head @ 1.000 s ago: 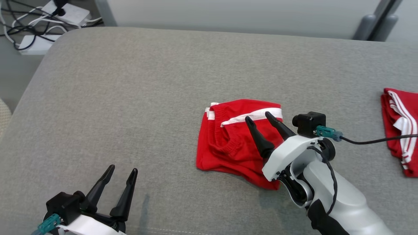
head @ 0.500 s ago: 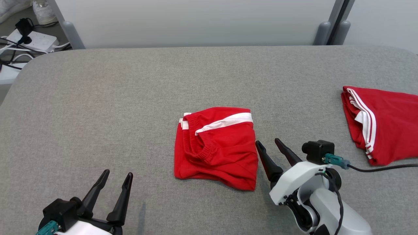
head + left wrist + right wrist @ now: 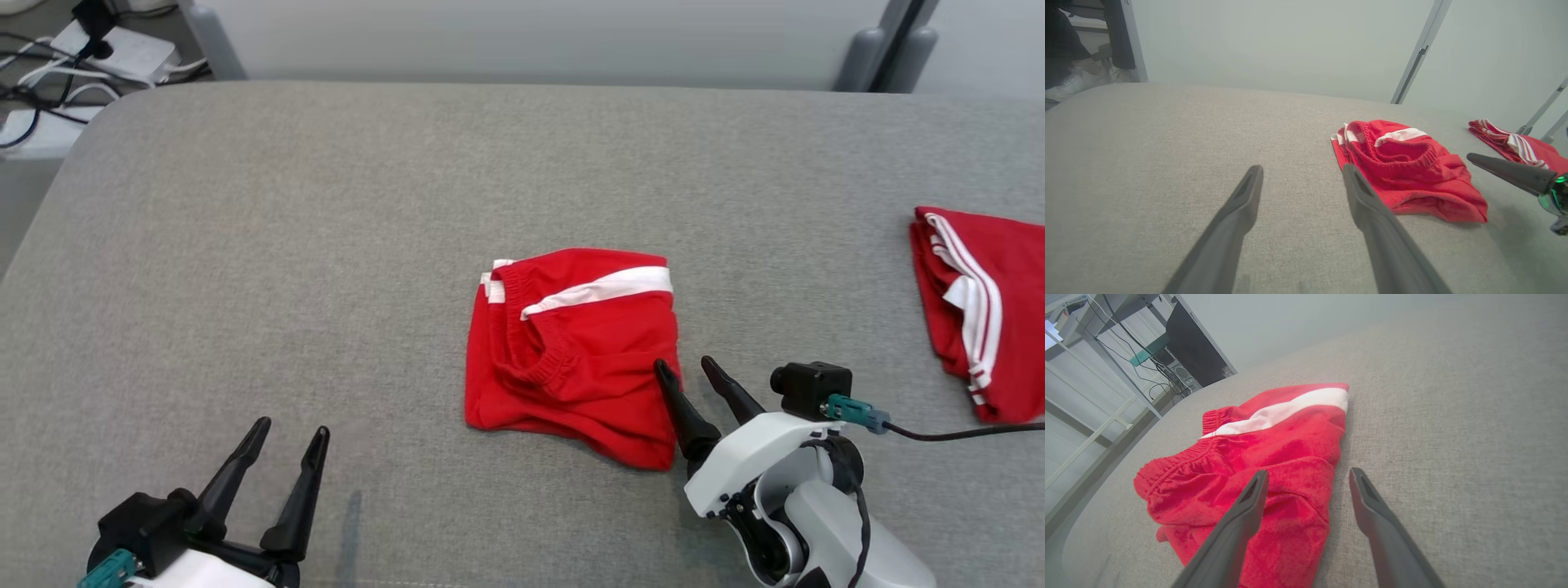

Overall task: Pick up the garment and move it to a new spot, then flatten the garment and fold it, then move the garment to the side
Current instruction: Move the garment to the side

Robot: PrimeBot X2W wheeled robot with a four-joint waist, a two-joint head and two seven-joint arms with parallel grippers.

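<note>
Right gripper [image 3: 683,363] has backed off the folded red shorts [image 3: 571,359] and now sits at their near right corner, jaws spread wide, nothing in them. My left gripper [image 3: 291,427] is wide open too, empty, by the bench's [image 3: 326,245] near edge. Shorts lie mid-bench, so I reckon only the move aside remains.

White arm [image 3: 816,531], black-fingered right hand [image 3: 683,363] (teal plug [image 3: 845,407]).
</note>
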